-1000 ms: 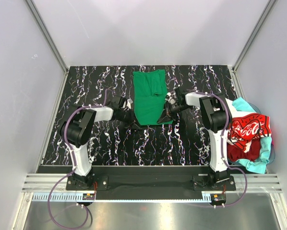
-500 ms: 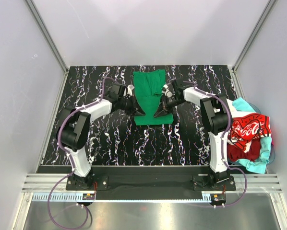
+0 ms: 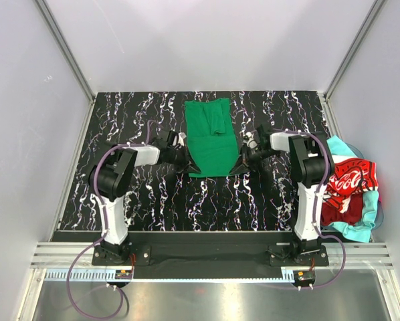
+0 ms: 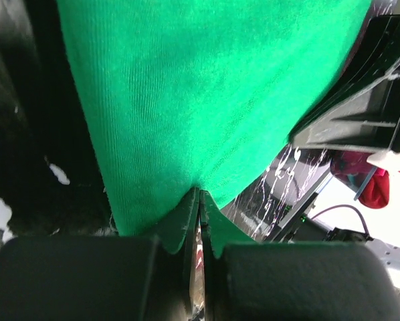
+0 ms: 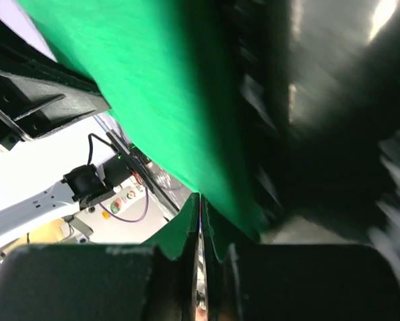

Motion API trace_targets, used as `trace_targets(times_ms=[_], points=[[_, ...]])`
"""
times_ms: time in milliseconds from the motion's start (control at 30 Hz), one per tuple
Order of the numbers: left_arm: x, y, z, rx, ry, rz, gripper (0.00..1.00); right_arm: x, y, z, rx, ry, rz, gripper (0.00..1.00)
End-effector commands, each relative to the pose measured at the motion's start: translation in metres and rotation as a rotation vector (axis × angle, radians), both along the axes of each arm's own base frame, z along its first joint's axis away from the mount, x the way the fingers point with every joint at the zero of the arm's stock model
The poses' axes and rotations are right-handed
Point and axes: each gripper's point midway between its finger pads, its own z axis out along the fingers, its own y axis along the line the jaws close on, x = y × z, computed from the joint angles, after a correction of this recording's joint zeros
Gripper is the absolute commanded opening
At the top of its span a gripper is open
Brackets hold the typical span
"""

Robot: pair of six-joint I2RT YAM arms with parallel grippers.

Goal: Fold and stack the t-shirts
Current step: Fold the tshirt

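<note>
Left claw (image 4: 197,208) and right claw (image 5: 200,208) are clamped on the green shirt (image 3: 212,137).
Each pinches a near corner of the cloth. The shirt lies as a long folded strip mid-desk (image 3: 153,194), running away from the arms. A red shirt (image 3: 344,179) and a turquoise shirt (image 3: 367,217) sit heaped at the desk's right side.

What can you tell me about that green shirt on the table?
The green shirt is plain, soft knit cloth, folded into a long narrow strip lying toward the back of the black marbled table. Both near corners are pinched: the left gripper is shut on one, the right gripper on the other.
</note>
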Motion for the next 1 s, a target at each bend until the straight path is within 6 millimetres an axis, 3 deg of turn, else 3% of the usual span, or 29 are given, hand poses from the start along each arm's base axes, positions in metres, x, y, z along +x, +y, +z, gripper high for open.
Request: trace_targets(times_ms=[0, 133, 167, 300, 367, 533, 633, 700, 833, 867, 967], points=[[-0.022, 0.018, -0.015, 0.075, 0.018, -0.02, 0.07, 0.0, -0.012, 0.015, -0.036, -0.043, -0.027, 0.09], [-0.025, 0.013, 0.018, 0.044, -0.034, -0.047, 0.14, -0.008, -0.014, 0.036, -0.042, -0.058, -0.026, 0.09], [-0.025, 0.013, 0.033, 0.031, -0.061, -0.051, 0.16, -0.007, -0.015, 0.041, -0.043, -0.069, -0.026, 0.1], [-0.02, 0.009, 0.062, -0.003, -0.121, -0.067, 0.25, 0.002, -0.011, 0.055, -0.021, -0.091, -0.034, 0.13], [-0.018, 0.008, 0.063, -0.006, -0.128, -0.066, 0.26, 0.01, -0.008, 0.054, -0.007, -0.095, -0.041, 0.14], [-0.026, 0.012, 0.017, 0.012, -0.033, -0.044, 0.19, 0.009, -0.004, 0.022, 0.016, -0.02, -0.059, 0.14], [-0.038, 0.023, -0.017, 0.062, 0.022, -0.032, 0.13, -0.004, -0.012, 0.002, -0.037, 0.025, -0.067, 0.14], [-0.05, 0.032, -0.027, 0.099, 0.048, -0.028, 0.11, -0.015, -0.019, -0.004, -0.091, 0.038, -0.072, 0.14], [-0.058, 0.04, -0.005, 0.144, -0.031, -0.058, 0.13, -0.029, -0.032, 0.014, -0.17, 0.002, -0.066, 0.16], [-0.061, 0.043, 0.01, 0.15, -0.046, -0.06, 0.15, -0.033, -0.035, 0.017, -0.185, -0.002, -0.063, 0.21], [-0.071, 0.05, 0.024, 0.168, -0.054, -0.062, 0.2, -0.046, -0.045, 0.029, -0.24, -0.012, -0.056, 0.28]])
